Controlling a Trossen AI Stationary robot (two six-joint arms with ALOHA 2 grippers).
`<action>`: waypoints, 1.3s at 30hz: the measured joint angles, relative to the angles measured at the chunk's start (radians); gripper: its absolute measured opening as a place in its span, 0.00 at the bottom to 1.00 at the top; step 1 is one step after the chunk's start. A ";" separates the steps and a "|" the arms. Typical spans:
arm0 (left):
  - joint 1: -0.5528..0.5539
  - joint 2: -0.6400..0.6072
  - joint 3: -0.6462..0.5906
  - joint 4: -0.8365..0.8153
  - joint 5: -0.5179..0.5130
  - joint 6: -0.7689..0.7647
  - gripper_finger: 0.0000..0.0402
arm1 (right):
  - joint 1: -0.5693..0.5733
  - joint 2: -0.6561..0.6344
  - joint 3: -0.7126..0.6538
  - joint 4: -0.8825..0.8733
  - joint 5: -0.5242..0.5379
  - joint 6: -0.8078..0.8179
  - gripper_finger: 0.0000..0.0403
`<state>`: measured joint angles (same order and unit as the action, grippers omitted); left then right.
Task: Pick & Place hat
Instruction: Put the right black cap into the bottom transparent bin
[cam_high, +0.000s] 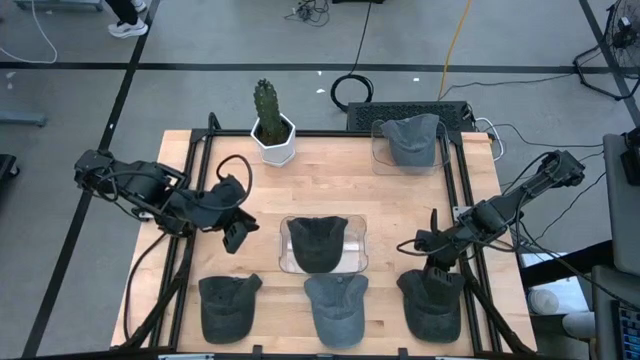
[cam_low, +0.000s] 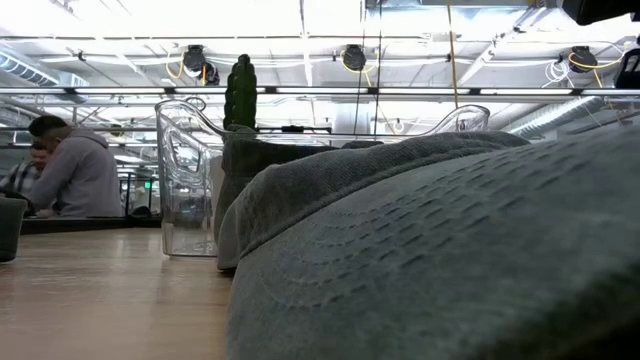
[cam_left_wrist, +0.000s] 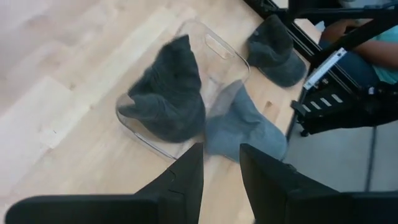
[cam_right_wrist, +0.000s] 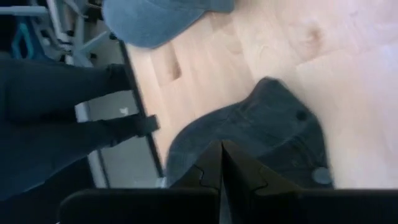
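Three hats lie along the table's near edge: a dark one (cam_high: 228, 305) at the left, a blue-grey one (cam_high: 336, 308) in the middle, a dark one (cam_high: 432, 303) at the right. Another dark hat (cam_high: 318, 243) lies in a clear tray (cam_high: 357, 262) at the table's middle. A grey hat (cam_high: 411, 138) lies in a second clear tray (cam_high: 380, 155) at the far right. My left gripper (cam_left_wrist: 221, 171) hangs open and empty left of the middle tray (cam_left_wrist: 224, 59). My right gripper (cam_right_wrist: 221, 155) is shut and hovers above the near right hat (cam_right_wrist: 267, 130).
A cactus in a white pot (cam_high: 271, 128) stands at the far edge. A keyboard (cam_high: 410, 112) lies beyond the far right tray. Black frame rails (cam_high: 455, 190) run along the table's sides. A person (cam_low: 70, 170) sits beyond the table, and a person's legs (cam_right_wrist: 56, 93) stand beside its edge.
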<state>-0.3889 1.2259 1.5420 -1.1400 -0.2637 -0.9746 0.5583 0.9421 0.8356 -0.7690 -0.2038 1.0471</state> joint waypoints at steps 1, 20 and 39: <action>0.000 0.000 0.000 0.000 -0.013 0.016 0.28 | 0.000 0.000 0.000 0.003 -0.008 0.008 0.00; 0.014 0.000 0.000 -0.050 0.144 0.099 0.28 | 0.000 -0.001 -0.008 0.109 -0.090 0.074 0.04; -0.113 0.011 0.000 -0.068 0.196 0.058 0.28 | 0.151 0.050 -0.107 0.266 -0.147 0.144 0.25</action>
<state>-0.5016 1.2371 1.5421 -1.2080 -0.0680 -0.9161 0.7093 0.9922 0.7284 -0.5030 -0.3512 1.1915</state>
